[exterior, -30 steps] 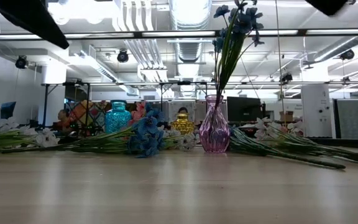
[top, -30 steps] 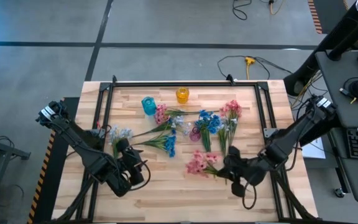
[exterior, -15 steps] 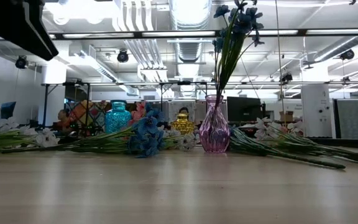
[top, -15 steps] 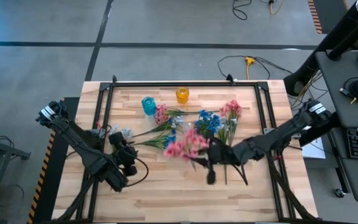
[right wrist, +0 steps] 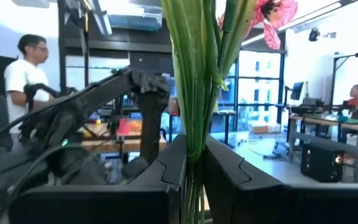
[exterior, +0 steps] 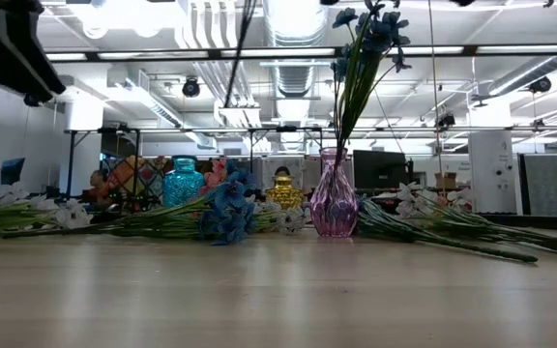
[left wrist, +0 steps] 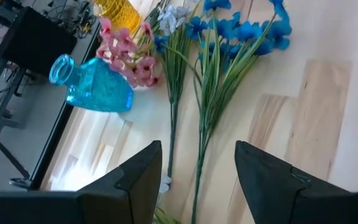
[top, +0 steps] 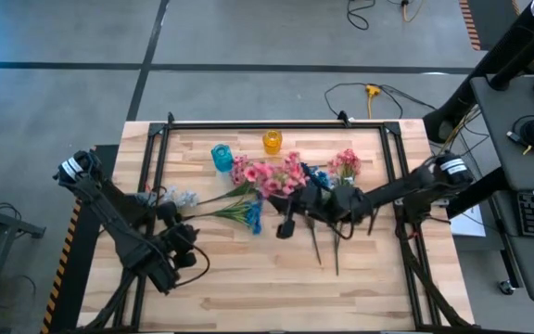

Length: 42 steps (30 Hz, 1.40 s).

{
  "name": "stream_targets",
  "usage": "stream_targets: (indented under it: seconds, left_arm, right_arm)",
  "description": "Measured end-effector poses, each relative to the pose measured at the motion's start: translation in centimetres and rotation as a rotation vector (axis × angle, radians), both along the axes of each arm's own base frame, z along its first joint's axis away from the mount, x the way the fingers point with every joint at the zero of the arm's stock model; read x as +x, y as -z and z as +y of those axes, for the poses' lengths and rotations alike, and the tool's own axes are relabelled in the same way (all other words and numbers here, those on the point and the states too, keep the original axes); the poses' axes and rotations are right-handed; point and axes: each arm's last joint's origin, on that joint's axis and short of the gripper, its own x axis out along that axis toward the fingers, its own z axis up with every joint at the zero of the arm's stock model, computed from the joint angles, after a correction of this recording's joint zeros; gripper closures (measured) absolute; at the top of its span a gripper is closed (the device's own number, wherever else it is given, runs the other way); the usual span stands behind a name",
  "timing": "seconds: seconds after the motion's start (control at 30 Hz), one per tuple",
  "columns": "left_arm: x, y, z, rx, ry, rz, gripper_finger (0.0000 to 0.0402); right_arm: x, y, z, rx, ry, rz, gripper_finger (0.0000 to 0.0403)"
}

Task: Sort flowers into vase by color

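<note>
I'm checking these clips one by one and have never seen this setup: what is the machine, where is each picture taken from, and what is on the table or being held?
These are two dark robot arms at a wooden table, sorting artificial flowers into vases. One picture looks straight down, one looks level across the tabletop, and two come from cameras on the arms' wrists.

The right gripper is shut on the green stems of a pink spray, carried above the middle of the table. The left gripper is open and empty, low near the front left.

On the table stand a blue vase, a yellow vase and a purple vase that already holds blue flowers. More blue, pink and pale sprays lie loose around them.
</note>
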Motion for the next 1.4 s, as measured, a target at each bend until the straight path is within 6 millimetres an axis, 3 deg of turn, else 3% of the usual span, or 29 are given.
stream_targets:
  seconds: [0.33, 0.67, 0.9, 1.13, 1.4]
  left_arm:
    - [-1.1, 1.8, 0.5, -0.001, -0.050, 0.012, 0.0216]
    - [-1.4, 1.6, 0.1, 0.051, 0.008, -0.069, 0.0216]
    - [-2.3, 0.5, -0.9, 0.194, 0.200, -0.294, 0.0221]
    - [-1.7, -1.5, -2.1, 0.085, 0.326, -0.352, 0.0269]
    - [0.6, -6.5, -5.1, 0.042, 0.822, -0.459, 0.0339]
  right_arm:
    - [5.4, -1.1, 0.3, -0.104, 0.068, 0.023, 0.0370]
    - [8.3, -2.1, 0.4, -0.151, 0.178, 0.041, 0.0370]
    - [8.2, -2.4, 0.2, -0.168, 0.194, 0.045, 0.0370]
    - [6.9, -4.4, -0.3, -0.196, 0.243, 0.084, 0.0370]
    - [4.1, -7.5, 0.7, -0.163, 0.126, 0.158, 0.0370]
